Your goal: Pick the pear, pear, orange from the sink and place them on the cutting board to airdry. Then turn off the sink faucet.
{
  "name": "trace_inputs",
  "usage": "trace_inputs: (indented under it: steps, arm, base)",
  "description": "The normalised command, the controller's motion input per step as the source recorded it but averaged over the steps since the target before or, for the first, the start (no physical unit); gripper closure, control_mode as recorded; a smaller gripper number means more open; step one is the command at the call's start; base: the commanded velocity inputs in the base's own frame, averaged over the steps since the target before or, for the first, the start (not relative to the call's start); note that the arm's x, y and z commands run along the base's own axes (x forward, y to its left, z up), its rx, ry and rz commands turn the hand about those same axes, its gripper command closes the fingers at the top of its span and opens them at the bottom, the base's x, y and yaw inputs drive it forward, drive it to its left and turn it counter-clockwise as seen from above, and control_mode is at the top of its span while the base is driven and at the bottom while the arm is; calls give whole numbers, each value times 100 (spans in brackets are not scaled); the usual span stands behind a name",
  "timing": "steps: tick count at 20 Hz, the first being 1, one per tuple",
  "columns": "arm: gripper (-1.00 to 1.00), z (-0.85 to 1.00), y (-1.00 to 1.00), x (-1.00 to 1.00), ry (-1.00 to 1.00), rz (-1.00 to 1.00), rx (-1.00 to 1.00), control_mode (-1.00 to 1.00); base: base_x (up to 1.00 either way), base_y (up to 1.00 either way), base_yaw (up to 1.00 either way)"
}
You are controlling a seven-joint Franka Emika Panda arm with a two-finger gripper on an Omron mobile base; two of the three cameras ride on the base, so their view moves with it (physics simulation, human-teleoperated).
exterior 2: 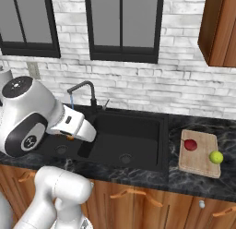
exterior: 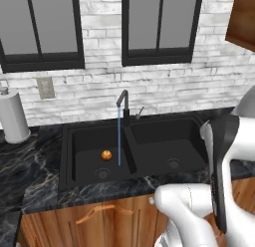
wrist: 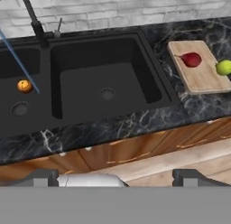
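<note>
White brick wall, black-framed windows, dark marble counter.

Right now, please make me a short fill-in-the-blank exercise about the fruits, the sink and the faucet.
1. The orange lies in the ___ basin of the sink.
2. The cutting board carries ___ pears.
3. Water from the faucet is ___ running.
4. The hand's fingers stand ___.

Missing: left; two; still; open

Two pears, one orange

Pincer wide open, empty; white arm bent, elbow raised.
</note>
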Motion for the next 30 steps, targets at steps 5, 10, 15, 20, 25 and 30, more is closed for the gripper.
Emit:
trace_inputs:
  steps: [5, 10, 15, 20, 25, 30]
  arm:
    - [-100, 28, 50, 0, -2, 2, 0, -100]
    - [-100, 21, 57, -1, -1, -2, 0, -100]
    - [-100, -15, 66, 0, -3, 0, -2, -100]
    - [-100, -14, 64, 0, 0, 0, 1, -100]
    - [-100, -7, 58, 14, 1, -1, 7, -100]
    - [-100, -28, 34, 33, 2, 2, 4, -100]
  base:
    - [0, 0, 0]
    - [0, 0, 0]
    - [0, 0, 0]
    - [0, 0, 0]
    - [0, 0, 0]
    - [0, 0, 0]
